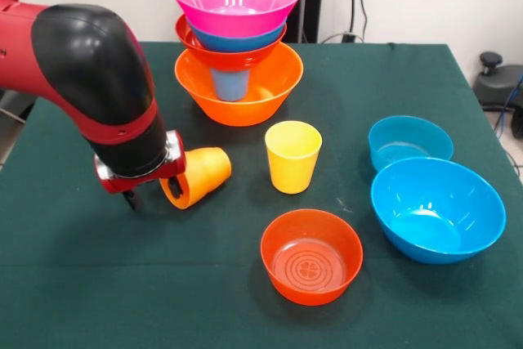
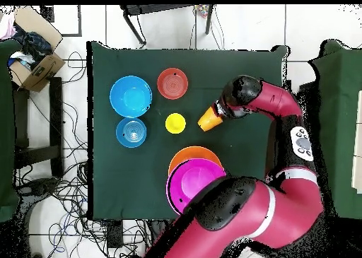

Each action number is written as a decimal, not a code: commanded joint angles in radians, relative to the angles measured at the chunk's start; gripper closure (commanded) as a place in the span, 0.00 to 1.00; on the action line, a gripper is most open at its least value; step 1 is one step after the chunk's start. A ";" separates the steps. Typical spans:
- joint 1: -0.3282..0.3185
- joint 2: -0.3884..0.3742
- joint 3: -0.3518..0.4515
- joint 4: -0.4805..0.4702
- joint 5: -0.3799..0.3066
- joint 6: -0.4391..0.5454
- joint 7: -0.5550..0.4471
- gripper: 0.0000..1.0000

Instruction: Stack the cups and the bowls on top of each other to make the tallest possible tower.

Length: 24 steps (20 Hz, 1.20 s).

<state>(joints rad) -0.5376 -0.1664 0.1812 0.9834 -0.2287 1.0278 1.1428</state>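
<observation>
We see our hand [image 1: 155,190] open at the orange cup [image 1: 198,176], which lies on its side on the surface near the middle, probably so we can carry it to the tower [image 1: 237,38] by the robot's edge.

Green table [image 1: 98,284] — bowls [image 1: 311,256] (cups [image 1: 292,155] too)

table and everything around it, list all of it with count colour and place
tower: one, big orange bowl as base, blue cup inside, red-orange, blue and pink bowls above, far end
orange cup: one, on its side at the tool
yellow cup: one, upright, mid table
red-orange bowl: one, near edge
blue bowls: two, larger in front of smaller
table: one, dark green cloth
cardboard box: one, on the floor beside the table
arm: one, red and black
tool: one, against the orange cup, grip hidden
</observation>
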 commanded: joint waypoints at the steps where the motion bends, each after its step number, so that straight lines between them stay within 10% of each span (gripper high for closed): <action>1: 0.083 0.020 -0.048 -0.105 -0.011 0.131 0.218 0.00; 14: 0.143 0.100 -0.112 -0.275 0.005 0.229 0.268 0.00; 24: 0.115 0.042 -0.072 -0.129 0.039 0.027 0.231 0.00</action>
<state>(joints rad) -0.4203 -0.0830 0.0357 0.7739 -0.2082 1.1626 1.2968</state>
